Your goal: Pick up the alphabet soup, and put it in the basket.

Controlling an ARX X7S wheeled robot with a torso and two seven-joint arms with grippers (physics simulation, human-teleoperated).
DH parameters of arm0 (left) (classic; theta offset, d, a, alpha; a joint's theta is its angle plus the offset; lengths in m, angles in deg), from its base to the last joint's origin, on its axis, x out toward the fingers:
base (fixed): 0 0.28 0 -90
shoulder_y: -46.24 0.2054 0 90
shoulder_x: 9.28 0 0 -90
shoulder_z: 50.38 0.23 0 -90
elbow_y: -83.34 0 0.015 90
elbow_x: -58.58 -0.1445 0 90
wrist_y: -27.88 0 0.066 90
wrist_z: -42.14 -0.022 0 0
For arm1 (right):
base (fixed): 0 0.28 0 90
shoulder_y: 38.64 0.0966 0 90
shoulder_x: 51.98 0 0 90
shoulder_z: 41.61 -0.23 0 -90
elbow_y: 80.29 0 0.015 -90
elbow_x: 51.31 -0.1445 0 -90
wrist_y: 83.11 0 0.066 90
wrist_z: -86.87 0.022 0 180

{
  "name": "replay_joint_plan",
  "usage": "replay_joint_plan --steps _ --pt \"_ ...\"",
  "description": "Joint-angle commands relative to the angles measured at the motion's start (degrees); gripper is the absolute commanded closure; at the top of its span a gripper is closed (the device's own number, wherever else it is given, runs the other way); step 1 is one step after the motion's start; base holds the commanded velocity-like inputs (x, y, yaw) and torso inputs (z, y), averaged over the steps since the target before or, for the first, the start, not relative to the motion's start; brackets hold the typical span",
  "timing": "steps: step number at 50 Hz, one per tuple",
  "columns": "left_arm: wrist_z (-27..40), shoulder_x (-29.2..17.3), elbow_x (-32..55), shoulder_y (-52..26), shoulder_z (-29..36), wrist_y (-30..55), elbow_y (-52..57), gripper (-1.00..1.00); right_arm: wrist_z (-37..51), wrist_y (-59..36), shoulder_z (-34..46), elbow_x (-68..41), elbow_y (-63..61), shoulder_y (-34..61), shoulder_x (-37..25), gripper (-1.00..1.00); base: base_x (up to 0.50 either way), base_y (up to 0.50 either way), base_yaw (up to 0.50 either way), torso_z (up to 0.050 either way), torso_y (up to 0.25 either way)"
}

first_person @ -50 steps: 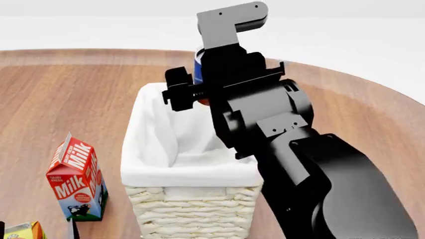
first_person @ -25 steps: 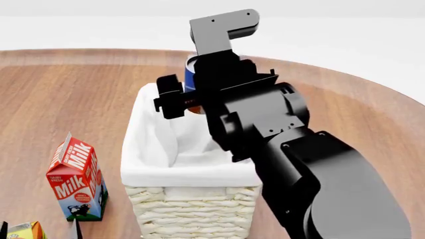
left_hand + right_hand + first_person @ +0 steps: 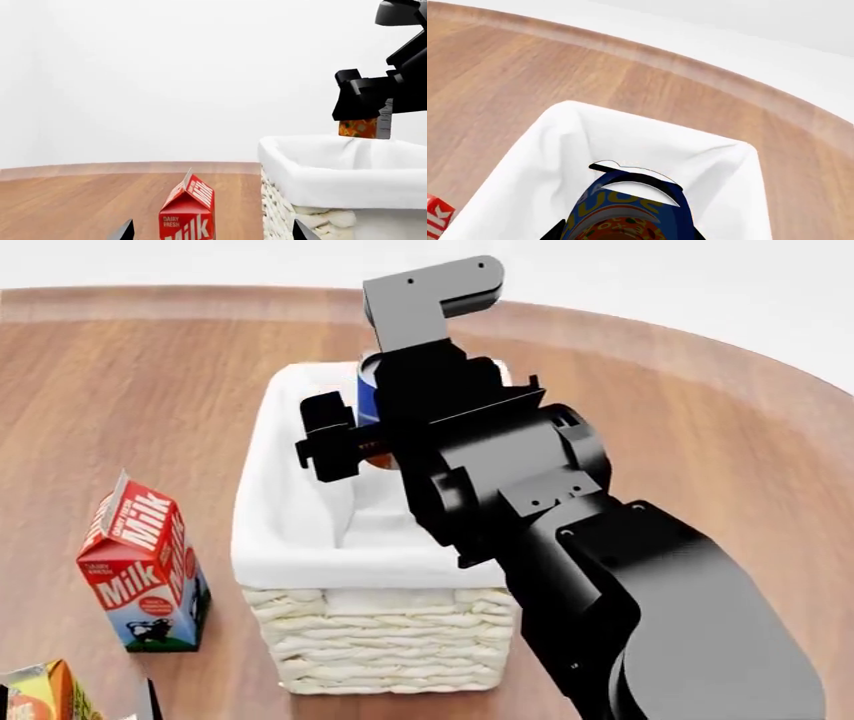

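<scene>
Held aloft over the basket [image 3: 374, 550]: the alphabet soup [image 3: 620, 212], clamped between the fingers of the right gripper [image 3: 380, 435], can upright with its orange band hanging just above the white lining, as the left wrist view shows [image 3: 358, 127]. Carried high, seemingly, to clear the folded cloth rim before a drop into the far half of the basket. Not yet inside; not yet released. Parked low near the table's [image 3: 134, 390] near edge: the left gripper [image 3: 210, 231], only two fingertips visible with a wide gap between them, so apparently spread and holding nothing. Standing apart to the basket's left, toward the near edge: a milk carton [image 3: 140, 565], with a second, orange carton [image 3: 40, 692] at the near left corner, both well clear of the drop path.
</scene>
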Motion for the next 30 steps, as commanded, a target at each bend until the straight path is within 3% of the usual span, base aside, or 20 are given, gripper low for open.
replay_joint_plan --steps 1,30 --pt "0.0 -0.1 0.2 0.1 0.1 -0.4 0.1 -1.00 -0.2 0.0 -0.7 2.7 -0.5 0.7 0.0 1.00 -0.01 0.00 0.00 0.000 -0.133" --pt "-0.2 -0.2 0.8 -0.1 0.5 -1.3 -0.5 -1.00 0.4 1.2 -0.8 3.9 -0.9 0.3 0.0 1.00 0.00 0.00 0.00 0.000 -0.110"
